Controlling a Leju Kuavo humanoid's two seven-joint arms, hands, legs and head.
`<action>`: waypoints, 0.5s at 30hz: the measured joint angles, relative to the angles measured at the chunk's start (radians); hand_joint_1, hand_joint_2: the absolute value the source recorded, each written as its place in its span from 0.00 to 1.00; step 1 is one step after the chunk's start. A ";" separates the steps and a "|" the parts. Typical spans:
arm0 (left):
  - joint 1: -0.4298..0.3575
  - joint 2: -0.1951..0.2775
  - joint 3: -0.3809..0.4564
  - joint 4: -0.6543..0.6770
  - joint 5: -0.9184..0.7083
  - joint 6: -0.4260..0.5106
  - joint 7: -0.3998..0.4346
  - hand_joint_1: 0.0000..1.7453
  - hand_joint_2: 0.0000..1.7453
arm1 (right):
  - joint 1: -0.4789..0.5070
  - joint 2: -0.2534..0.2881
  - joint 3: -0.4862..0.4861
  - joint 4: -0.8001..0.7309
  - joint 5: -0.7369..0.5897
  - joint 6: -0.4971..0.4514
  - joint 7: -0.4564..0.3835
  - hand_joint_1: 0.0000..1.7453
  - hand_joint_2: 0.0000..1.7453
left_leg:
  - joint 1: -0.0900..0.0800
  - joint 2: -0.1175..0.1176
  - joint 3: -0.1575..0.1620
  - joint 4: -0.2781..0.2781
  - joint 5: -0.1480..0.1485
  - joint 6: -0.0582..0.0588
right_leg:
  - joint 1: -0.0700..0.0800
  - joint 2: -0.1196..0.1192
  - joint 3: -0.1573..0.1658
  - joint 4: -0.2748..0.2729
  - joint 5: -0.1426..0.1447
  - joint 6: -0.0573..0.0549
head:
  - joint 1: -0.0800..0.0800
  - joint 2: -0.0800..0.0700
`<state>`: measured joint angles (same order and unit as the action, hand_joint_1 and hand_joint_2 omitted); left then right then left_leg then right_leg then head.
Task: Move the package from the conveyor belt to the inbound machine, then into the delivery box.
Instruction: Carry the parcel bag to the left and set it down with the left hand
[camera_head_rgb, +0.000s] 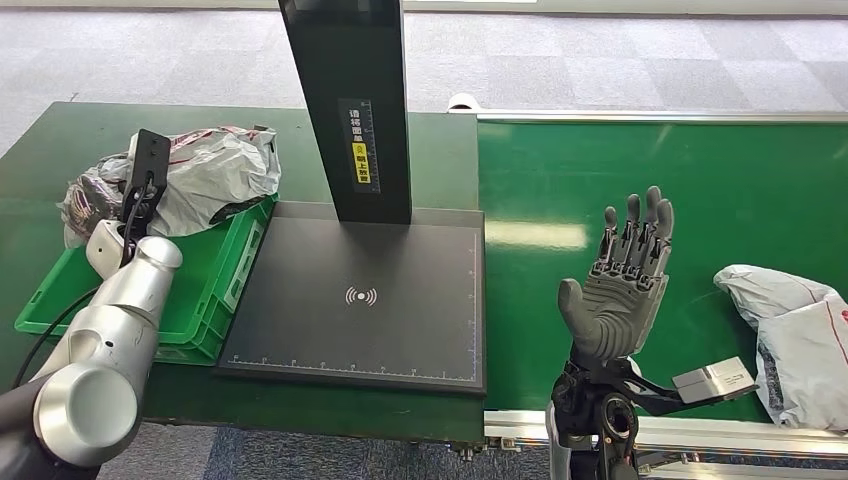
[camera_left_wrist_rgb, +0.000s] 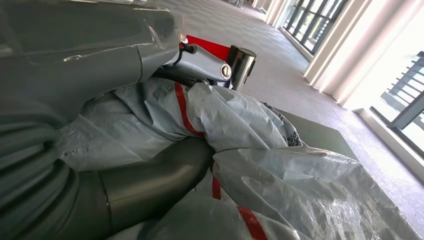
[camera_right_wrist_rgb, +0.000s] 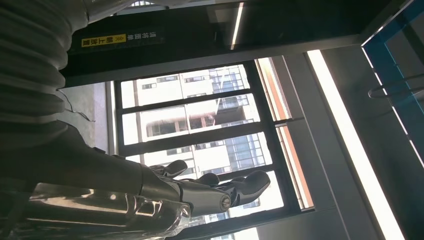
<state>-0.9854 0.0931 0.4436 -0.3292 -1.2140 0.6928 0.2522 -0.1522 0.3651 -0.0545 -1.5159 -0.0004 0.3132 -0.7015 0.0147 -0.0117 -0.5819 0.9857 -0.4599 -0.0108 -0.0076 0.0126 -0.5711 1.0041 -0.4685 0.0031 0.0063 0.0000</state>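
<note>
A bright green conveyor belt (camera_head_rgb: 660, 190) and a green delivery box (camera_head_rgb: 215, 290) are seen. The packages (camera_head_rgb: 205, 170) (camera_head_rgb: 800, 335) are wrapped in grey-white plastic crossed by red stripes. The inbound machine (camera_head_rgb: 365, 300) is black, marked with a yellow label and white scale ticks.

Grey carpet tiles (camera_head_rgb: 620, 60) are covering the floor beyond the dark green counter (camera_head_rgb: 60, 150), laid in a pattern of alternating squares. Along one side of the room, tall windows (camera_left_wrist_rgb: 405, 110) with dark frames are letting in bright daylight beside pale wall columns (camera_left_wrist_rgb: 345, 55). Through another large window (camera_right_wrist_rgb: 200, 125), a multi-storey building is showing outside, and a strip light (camera_right_wrist_rgb: 350, 145) is glowing overhead.
</note>
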 joint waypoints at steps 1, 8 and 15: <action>0.000 0.000 0.001 0.000 0.000 0.000 0.000 1.00 1.00 | 0.000 0.000 0.000 0.000 0.000 0.000 0.000 0.00 1.00 | 0.000 0.000 0.000 0.000 0.000 0.000 | 0.000 0.000 0.000 0.000 0.000 0.000 | 0.000 0.000; -0.001 0.002 0.009 0.000 0.000 0.000 0.000 1.00 1.00 | -0.001 0.000 0.000 0.003 0.000 0.000 0.000 0.00 1.00 | 0.000 0.000 0.000 0.000 0.000 0.000 | 0.000 0.000 0.000 0.000 0.000 0.000 | 0.000 0.000; -0.001 0.002 0.013 0.000 0.000 0.000 0.000 1.00 1.00 | -0.001 0.000 0.000 0.005 0.000 0.000 0.000 0.00 1.00 | 0.000 0.000 0.000 0.000 0.000 0.000 | 0.000 0.000 0.000 0.000 0.000 0.000 | 0.000 0.000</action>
<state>-0.9868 0.0950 0.4561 -0.3292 -1.2139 0.6928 0.2522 -0.1531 0.3651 -0.0544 -1.5110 -0.0004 0.3132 -0.7013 0.0147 -0.0117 -0.5820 0.9857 -0.4599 -0.0108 -0.0076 0.0126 -0.5713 1.0041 -0.4685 0.0031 0.0063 0.0000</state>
